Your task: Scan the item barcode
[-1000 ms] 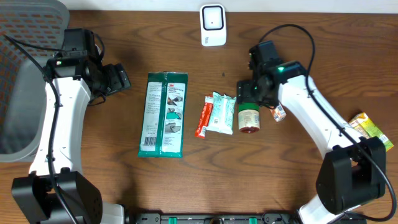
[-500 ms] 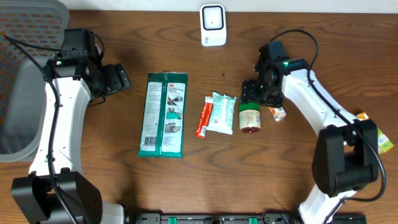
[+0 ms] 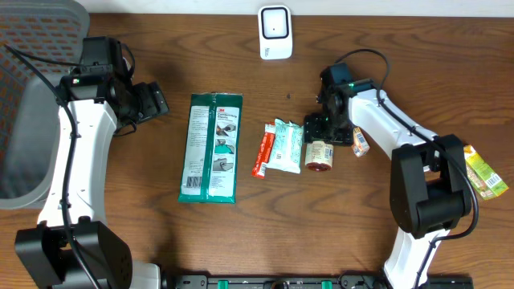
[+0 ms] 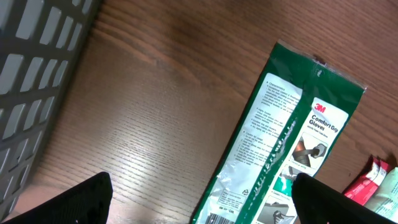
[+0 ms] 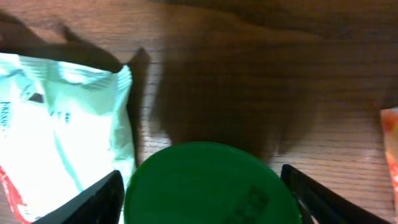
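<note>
- On the wooden table [image 3: 161, 241], at its left edge, sat a grey mesh basket [image 3: 24, 120].
- Left of centre lay a green gloves pack [image 3: 210, 148], flat and label up.
- Between basket and pack hovered the left gripper [image 3: 159, 104], jaws spread wide and empty.
- Right of centre, the right gripper [image 3: 321, 132] was at the jar [image 3: 320, 156], one finger either side of its green lid [image 5: 208, 186]; whether they pinched it could not be told.
- A white pouch [image 3: 287, 146] lay just left of the jar.
- A white scanner [image 3: 275, 32] sat at the far edge, well apart from the jar.
</note>
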Action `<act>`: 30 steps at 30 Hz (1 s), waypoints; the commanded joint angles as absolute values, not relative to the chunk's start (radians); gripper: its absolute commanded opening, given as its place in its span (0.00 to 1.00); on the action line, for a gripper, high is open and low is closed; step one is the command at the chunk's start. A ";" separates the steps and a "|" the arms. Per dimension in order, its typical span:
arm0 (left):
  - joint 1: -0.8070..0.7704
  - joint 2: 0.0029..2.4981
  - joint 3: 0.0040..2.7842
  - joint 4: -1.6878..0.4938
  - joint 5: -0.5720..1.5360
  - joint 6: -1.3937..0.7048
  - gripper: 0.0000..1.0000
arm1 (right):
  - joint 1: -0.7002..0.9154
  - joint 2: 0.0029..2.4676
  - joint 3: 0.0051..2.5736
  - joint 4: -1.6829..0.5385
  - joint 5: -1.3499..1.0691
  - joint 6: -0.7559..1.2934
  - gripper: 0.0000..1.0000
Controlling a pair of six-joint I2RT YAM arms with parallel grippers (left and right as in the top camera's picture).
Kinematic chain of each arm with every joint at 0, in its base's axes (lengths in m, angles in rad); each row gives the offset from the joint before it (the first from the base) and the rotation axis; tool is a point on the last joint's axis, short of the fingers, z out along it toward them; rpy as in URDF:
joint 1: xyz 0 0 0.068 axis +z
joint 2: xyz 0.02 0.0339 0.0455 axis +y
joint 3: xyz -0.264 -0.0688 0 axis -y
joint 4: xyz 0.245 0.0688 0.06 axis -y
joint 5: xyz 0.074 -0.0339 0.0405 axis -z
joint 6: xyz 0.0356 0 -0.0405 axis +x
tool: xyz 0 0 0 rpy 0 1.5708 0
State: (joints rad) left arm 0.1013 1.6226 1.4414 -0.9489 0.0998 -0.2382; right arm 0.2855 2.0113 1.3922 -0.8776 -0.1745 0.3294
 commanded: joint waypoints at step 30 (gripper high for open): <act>0.106 1.627 1.444 -0.952 0.101 -0.232 0.92 | 0.295 2.015 1.408 -0.868 -0.189 0.317 0.85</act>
State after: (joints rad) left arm 0.1013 1.6226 1.4414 -0.9489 0.0998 -0.2382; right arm 0.2871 2.0113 1.3922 -0.8700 -0.1837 0.3244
